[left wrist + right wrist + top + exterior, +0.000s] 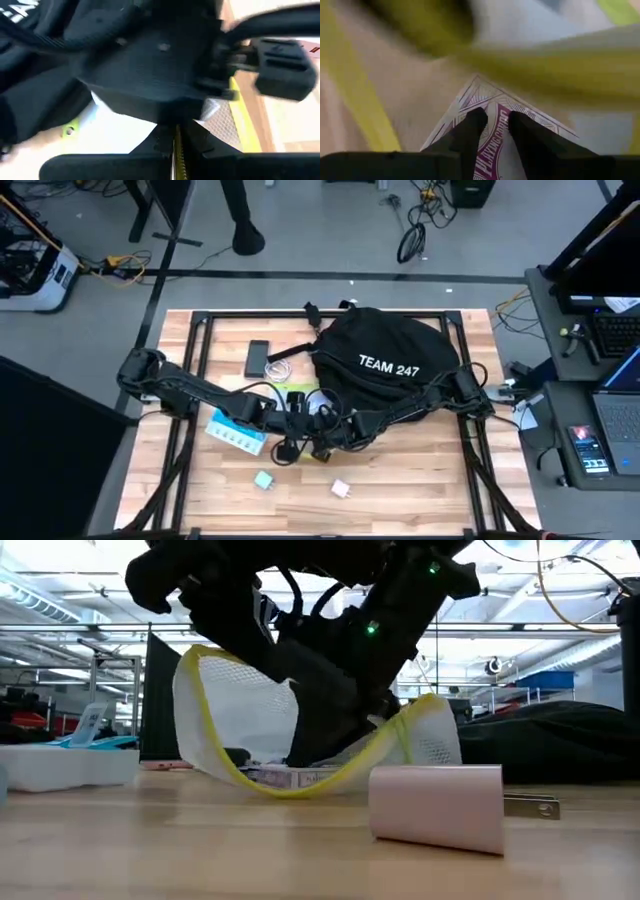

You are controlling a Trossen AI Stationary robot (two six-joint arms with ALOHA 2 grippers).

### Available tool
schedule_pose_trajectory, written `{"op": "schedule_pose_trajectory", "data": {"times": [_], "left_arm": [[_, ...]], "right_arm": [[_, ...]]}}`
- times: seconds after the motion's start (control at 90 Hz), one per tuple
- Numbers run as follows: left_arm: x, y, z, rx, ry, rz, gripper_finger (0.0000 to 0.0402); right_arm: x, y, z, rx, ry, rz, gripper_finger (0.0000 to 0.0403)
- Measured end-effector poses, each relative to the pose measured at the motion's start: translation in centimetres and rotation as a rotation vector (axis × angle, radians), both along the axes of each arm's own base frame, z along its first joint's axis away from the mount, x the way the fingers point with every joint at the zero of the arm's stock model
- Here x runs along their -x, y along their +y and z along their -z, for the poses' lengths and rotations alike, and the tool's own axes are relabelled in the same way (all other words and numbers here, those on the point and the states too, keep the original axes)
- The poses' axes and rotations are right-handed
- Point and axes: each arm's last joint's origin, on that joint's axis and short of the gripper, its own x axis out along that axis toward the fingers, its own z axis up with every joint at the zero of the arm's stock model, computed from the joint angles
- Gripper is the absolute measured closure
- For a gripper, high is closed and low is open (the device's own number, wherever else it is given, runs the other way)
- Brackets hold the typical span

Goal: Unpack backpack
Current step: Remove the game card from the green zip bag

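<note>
The black backpack (385, 360) lies on the far right part of the table. In front of it a white mesh pouch (250, 710) with a yellow rim stands open, its bottom on the table. A playing-card box (290, 777) lies inside it. My left gripper (176, 150) is shut on the pouch's rim. My right gripper (495, 130) reaches down into the pouch. Its fingers are a narrow gap apart over the face of the card box (492, 107). My left gripper pinches the pouch's yellow rim (176, 137) between its two fingers, so that part of the rim is held up off the table. One layer or several, I cannot tell. My right gripper's fingertips (472, 122) stand at the card box's printed face; whether they touch it, I cannot tell.
A white charger plug (440, 805) lies near the front edge, with a small teal item (263, 478) to its left. A blue-and-white box (235, 430) sits under the left arm. A phone (257, 358) and a coiled cable (280, 366) lie left of the backpack.
</note>
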Motion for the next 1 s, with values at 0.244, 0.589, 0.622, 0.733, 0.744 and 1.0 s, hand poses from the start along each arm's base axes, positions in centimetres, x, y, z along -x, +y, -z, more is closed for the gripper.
{"op": "schedule_pose_trajectory", "data": {"times": [0.244,0.589,0.622,0.733,0.744,1.0], "left_arm": [[0.3,2.1,1.5,-0.122,0.112,0.001,0.0401],[0.1,3.2,1.5,-0.062,0.144,0.007,0.0401],[0.2,3.2,1.6,-0.058,0.156,0.004,0.0401],[0.1,3.1,1.6,-0.048,0.145,0.010,0.0401],[0.1,3.1,1.6,-0.047,0.144,0.009,0.0401],[-0.6,2.9,1.1,-0.014,0.056,-0.007,0.0401]], "right_arm": [[-0.3,1.6,-0.4,-0.149,0.008,-0.362,0.0294],[1.9,1.3,-3.7,-0.052,0.099,-0.460,0.0294],[2.2,1.1,-4.0,-0.033,0.108,-0.449,0.0294],[2.8,0.6,-4.3,0.008,0.165,-0.394,0.0294],[2.9,0.6,-4.3,0.010,0.171,-0.389,0.0294],[3.3,-0.3,-4.3,0.028,0.218,-0.240,0.0294]]}}
